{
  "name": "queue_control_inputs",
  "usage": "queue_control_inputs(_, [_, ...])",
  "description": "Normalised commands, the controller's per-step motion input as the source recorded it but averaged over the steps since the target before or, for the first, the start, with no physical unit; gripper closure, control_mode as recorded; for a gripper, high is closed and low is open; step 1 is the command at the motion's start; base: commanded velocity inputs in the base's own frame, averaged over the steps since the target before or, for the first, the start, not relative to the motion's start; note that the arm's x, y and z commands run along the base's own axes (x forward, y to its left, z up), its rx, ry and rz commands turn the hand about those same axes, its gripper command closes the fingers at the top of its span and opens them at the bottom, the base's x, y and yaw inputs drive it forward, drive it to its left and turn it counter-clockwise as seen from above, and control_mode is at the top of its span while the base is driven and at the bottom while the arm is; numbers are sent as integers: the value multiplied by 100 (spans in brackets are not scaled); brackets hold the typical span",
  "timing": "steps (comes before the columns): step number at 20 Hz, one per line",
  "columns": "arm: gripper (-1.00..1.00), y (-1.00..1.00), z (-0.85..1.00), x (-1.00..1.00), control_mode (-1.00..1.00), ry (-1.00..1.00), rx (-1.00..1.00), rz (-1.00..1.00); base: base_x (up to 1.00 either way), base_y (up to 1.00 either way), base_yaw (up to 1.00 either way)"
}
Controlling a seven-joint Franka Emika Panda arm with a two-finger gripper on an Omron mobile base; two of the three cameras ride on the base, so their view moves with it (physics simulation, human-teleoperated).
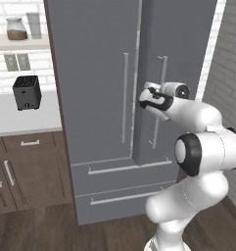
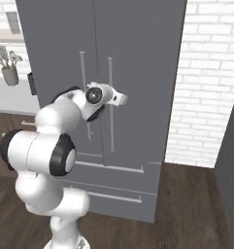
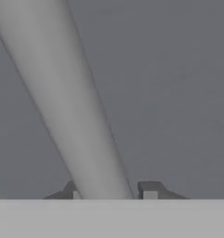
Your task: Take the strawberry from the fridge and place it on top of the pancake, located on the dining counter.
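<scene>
Matte grey French-door fridge (image 1: 97,98), left door closed, right door slightly open, two drawers below. The gripper (image 3: 111,190) is at the right door's vertical bar handle (image 3: 69,102): in the hand view the pale bar runs slantwise between the two dark fingertips (image 3: 149,189), one on each side, jaws narrowed about it. Whether the pads actually press the bar cannot be told. In the left base view the hand reaches the right door's handle (image 1: 161,100) at mid-height; in the right base view the same hand meets the handle (image 2: 110,104).

Left of the fridge, a pale surface (image 1: 21,117) over dark brown cabinets carries a black toaster (image 1: 27,92). A shelf above holds a glass jar (image 1: 16,29) with brown contents. In the right base view, a grey holder (image 2: 10,74) contains kitchen utensils.
</scene>
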Motion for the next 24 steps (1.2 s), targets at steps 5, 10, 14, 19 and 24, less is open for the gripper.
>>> queue_control_inputs(5, [100,-100,-41,-95,-100,-12,0,5,0,0,0])
queue_control_inputs(10, [100,-100,-50,-80,-100,-1,0,5,0,0,0])
queue_control_inputs(14, [100,-100,-72,-69,-100,1,0,1,0,0,0])
queue_control_inputs(19, [100,-100,-73,-50,-100,19,5,0,0,0,0])
queue_control_inputs(24, [100,-100,-56,-33,-100,32,7,0,0,0,0])
